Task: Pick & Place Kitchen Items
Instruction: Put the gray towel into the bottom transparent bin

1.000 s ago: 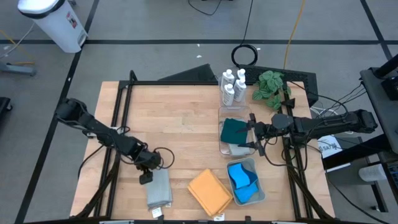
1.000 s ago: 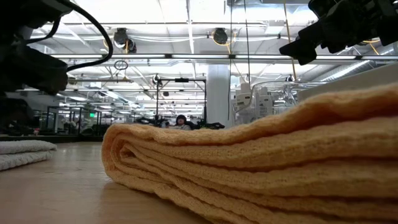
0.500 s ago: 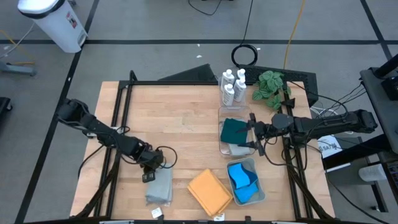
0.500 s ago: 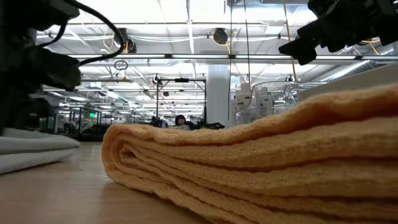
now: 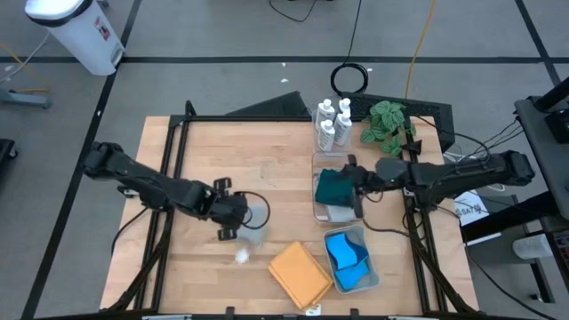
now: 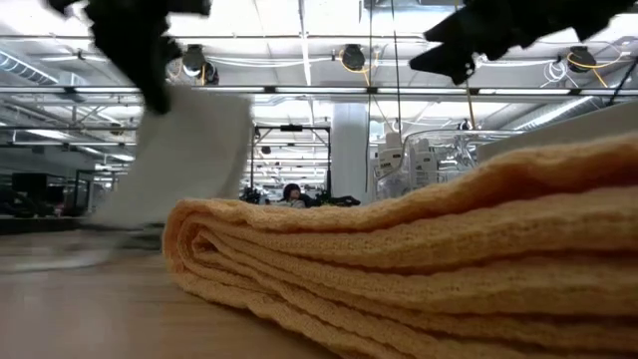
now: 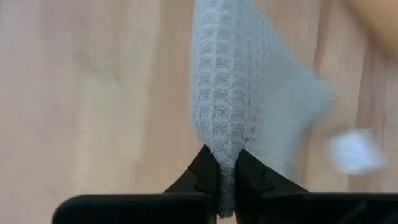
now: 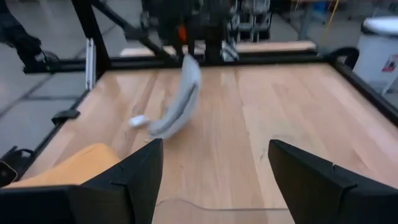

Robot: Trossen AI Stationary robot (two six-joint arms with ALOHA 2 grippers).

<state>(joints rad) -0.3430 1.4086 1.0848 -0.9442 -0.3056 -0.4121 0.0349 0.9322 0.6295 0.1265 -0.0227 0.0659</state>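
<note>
A grey folded cloth (image 5: pixel 255 216) hangs over the table's middle left with my left gripper (image 5: pixel 236 217) shut on it. It also shows in the low view (image 6: pixel 184 160) and the right wrist view (image 8: pixel 181 99). A small white tag (image 5: pixel 242 256) dangles at its low end. An orange folded cloth (image 5: pixel 300 274) lies flat near the front edge. My right gripper (image 5: pixel 354 180) stands open over the clear bin (image 5: pixel 317 213), which holds a teal cloth (image 5: pixel 333 187) and a grey one (image 5: pixel 340 213). White bottles (image 5: pixel 331 120) stand at the far edge. My left gripper pinches an edge of the grey cloth (image 7: pixel 225 163) between its two fingertips (image 7: pixel 205 174); how many layers, I cannot tell. The fingers slant down from the table's left. The cloth hangs slack below them, and I cannot tell whether its low end touches the table.
A pale tray (image 5: pixel 372 267) with blue sponges (image 5: pixel 347 253) sits at the front right, beside the orange cloth. A green plant (image 5: pixel 387 120) stands at the far right next to the bottles. Bare wood (image 5: pixel 240 160) lies between the two arms.
My left gripper has shut on the grey cloth's edge and gone up, toward the table's far and right edges. The cloth, which lay flat near the front edge, has come up off the wood and unfolded to hang. My right gripper has shifted slightly toward the table's left.
</note>
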